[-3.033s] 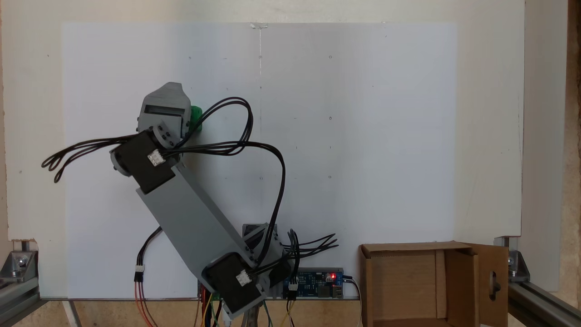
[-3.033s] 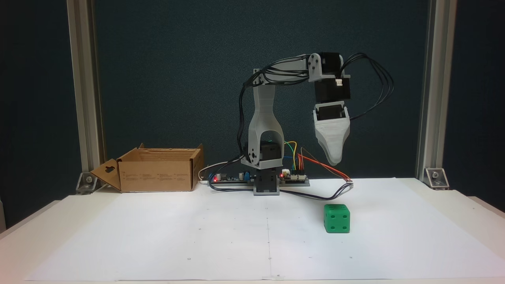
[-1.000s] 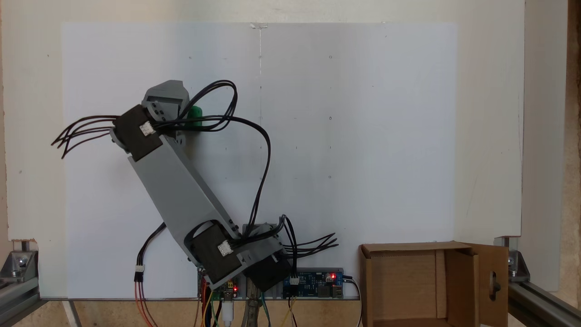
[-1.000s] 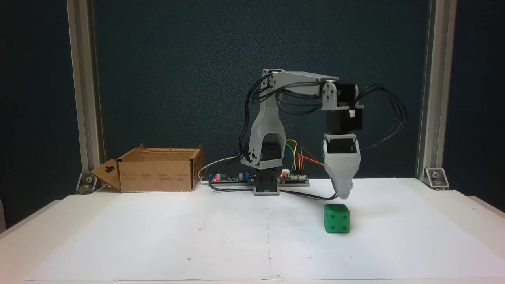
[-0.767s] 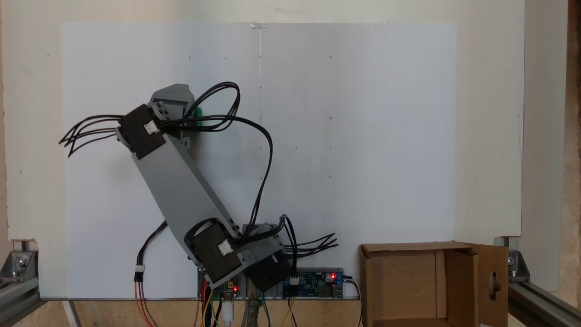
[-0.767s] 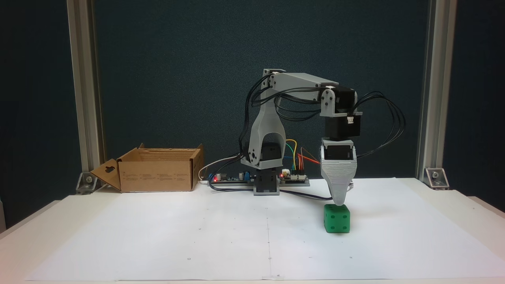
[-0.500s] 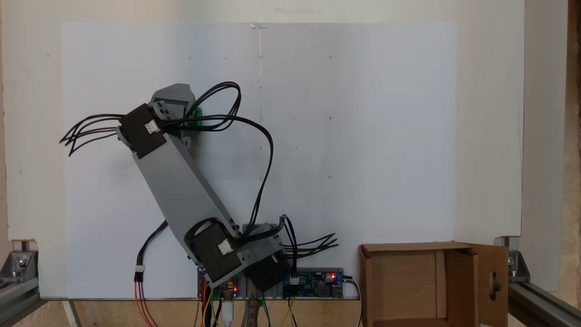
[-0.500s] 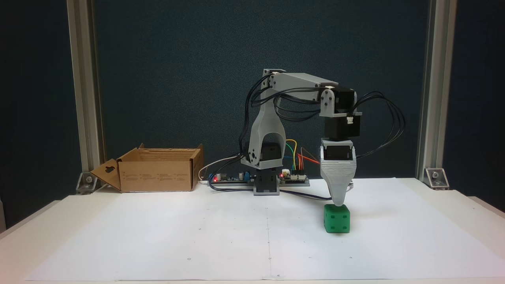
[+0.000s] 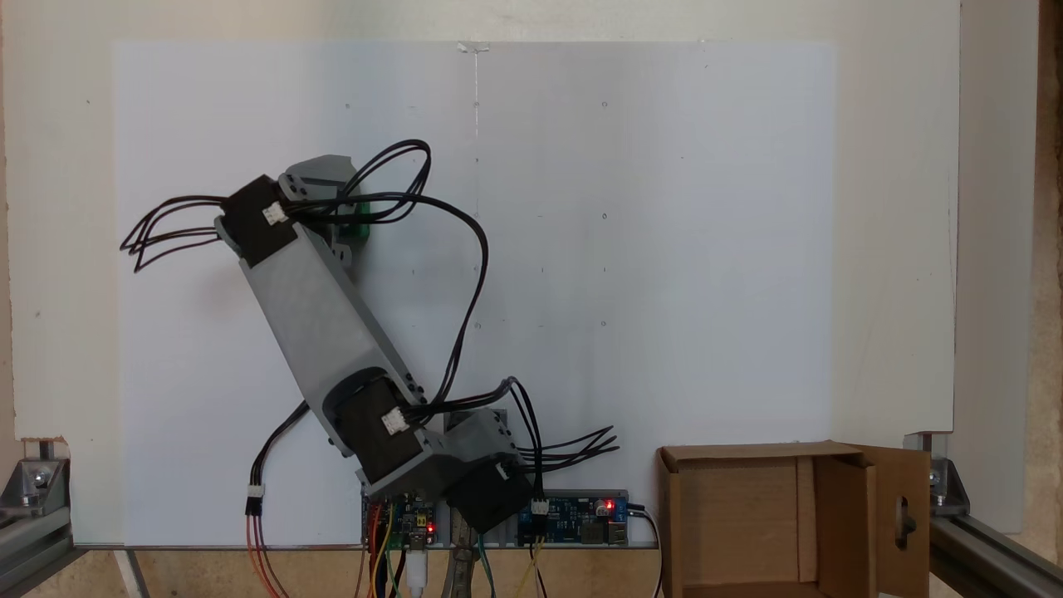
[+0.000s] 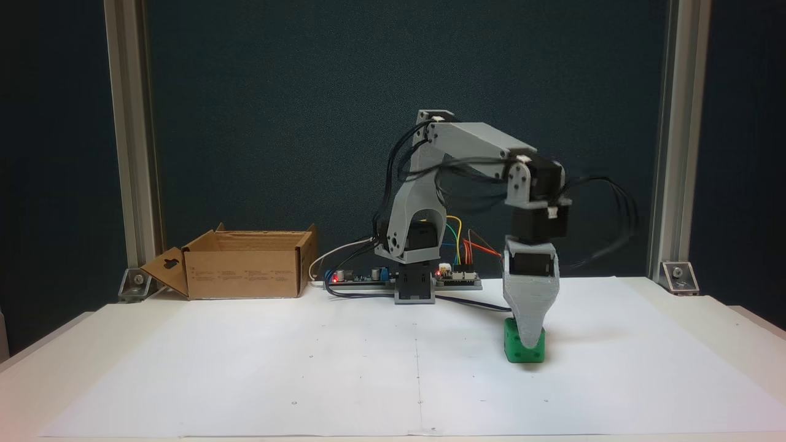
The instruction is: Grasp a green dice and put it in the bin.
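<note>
The small bright green plastic dice [image 10: 524, 349] sat flat on the white paper sheet [image 10: 344, 368] covering the desk [image 10: 731, 331], square to the front fixed view, one pipped face toward that camera. It's a cube, so no real long axis to speak of. From above, just a sliver of green [image 9: 359, 223] peeked out to the right of the arm's wrist.

The grey 3D-printed hand [image 10: 528, 341] pointed straight down, its tapered tip overlapping the dice's upper half in the front fixed view, so it was down at the dice and seemingly touching it. Only one jaw tip showed from there, and the top-down camera had the wrist and black cables [image 9: 399, 178] covering it, so how far open it was, or whether it had hold of the dice, couldn't be told.

The open brown cardboard box [image 10: 245, 265] with the slotted flap stood well apart, at the back left of the desk in the front fixed view, bottom right [image 9: 839, 465] from above.
</note>
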`<move>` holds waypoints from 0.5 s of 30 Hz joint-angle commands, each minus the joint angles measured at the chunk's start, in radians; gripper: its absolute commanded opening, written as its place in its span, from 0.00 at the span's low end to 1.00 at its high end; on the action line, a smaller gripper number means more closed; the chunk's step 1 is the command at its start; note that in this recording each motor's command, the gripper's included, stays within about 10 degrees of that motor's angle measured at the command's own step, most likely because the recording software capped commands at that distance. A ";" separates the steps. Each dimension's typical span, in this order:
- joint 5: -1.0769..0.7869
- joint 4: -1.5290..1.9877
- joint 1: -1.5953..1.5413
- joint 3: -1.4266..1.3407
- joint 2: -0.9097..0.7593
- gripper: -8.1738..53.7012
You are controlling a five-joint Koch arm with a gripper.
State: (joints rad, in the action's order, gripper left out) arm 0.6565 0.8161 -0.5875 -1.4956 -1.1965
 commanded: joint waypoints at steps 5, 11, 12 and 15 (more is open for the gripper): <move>0.081 -0.009 0.002 0.008 0.002 0.83; 0.081 -0.011 0.003 0.006 0.026 0.83; 0.081 -0.011 0.003 0.006 0.029 0.83; 0.081 -0.011 0.003 0.005 0.040 0.83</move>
State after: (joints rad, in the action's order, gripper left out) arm 0.6565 0.8069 -0.5844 -1.5033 -1.1520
